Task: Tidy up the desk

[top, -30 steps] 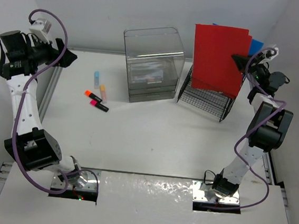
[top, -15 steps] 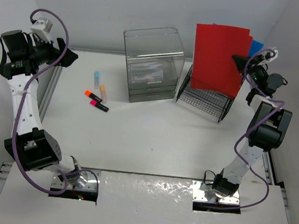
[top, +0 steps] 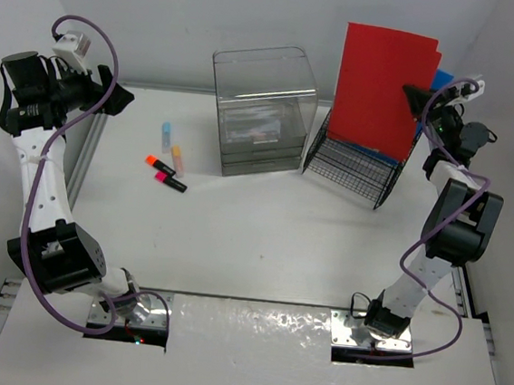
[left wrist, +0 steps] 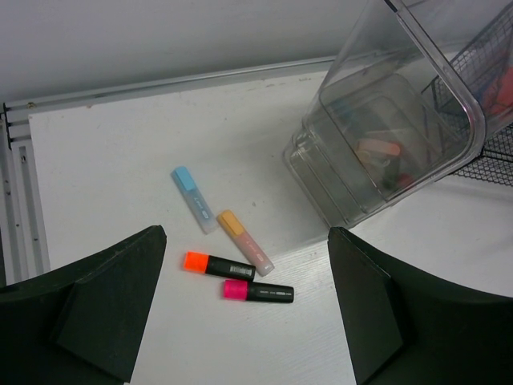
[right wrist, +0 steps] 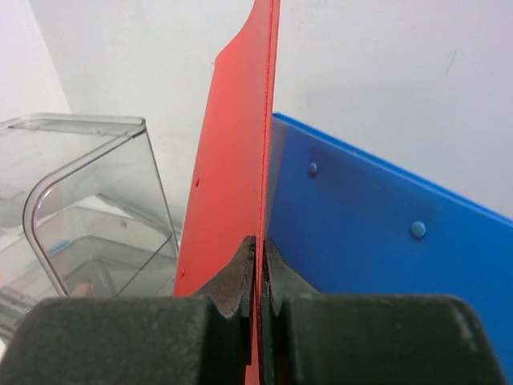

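Both arms raised, right jaws pinching red folder [top: 381, 86]

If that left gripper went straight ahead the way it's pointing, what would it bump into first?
Probably the desk, about where the orange highlighter and pink highlighter lie. The open left gripper frames them in its wrist view. Depth is hard to judge, so this is a best guess.

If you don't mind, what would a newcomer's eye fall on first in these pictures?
The tall red folder stands out, pinched in the shut right tool at the black wire rack, far right. Left of the clear drawer box, four highlighters lie loose on the white desk.
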Controlling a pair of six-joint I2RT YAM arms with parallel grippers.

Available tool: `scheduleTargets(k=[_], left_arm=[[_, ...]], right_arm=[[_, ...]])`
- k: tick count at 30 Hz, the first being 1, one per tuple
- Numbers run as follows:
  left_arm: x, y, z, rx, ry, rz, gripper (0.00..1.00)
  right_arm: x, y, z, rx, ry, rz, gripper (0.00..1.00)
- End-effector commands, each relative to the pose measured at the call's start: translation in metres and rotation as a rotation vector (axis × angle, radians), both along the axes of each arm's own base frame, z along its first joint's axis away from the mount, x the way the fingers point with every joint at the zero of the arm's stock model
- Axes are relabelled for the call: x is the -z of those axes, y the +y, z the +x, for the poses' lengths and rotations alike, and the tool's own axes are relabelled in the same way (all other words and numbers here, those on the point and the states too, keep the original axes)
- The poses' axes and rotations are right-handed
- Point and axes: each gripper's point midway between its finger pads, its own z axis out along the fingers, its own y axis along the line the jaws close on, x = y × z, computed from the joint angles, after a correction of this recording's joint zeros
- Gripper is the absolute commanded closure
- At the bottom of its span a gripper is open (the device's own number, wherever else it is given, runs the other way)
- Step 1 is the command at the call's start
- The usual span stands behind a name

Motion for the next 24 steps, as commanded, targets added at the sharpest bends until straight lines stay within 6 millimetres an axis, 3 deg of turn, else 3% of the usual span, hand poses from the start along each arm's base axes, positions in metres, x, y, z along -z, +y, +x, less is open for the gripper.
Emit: scheduleTargets(k=[1,12,24], left_arm=[[-0.021,-0.002,0.004,0.008,-0.075,0.041,0.20],[-0.022,-0.002,0.004,0.007,-0.075,0.042,0.20],[-0.018,-0.002,0.004,0.010,-0.069,0.043,0.20]], right_arm=[[-0.100,0.009,-0.044,0.074,-0.487,-0.133,1.00],[-0.059,0.016,-0.025,0.095,-0.447,-0.164,1.00],[-0.022,0.023,-0.026,0.106,-0.378,-0.172,1.00]])
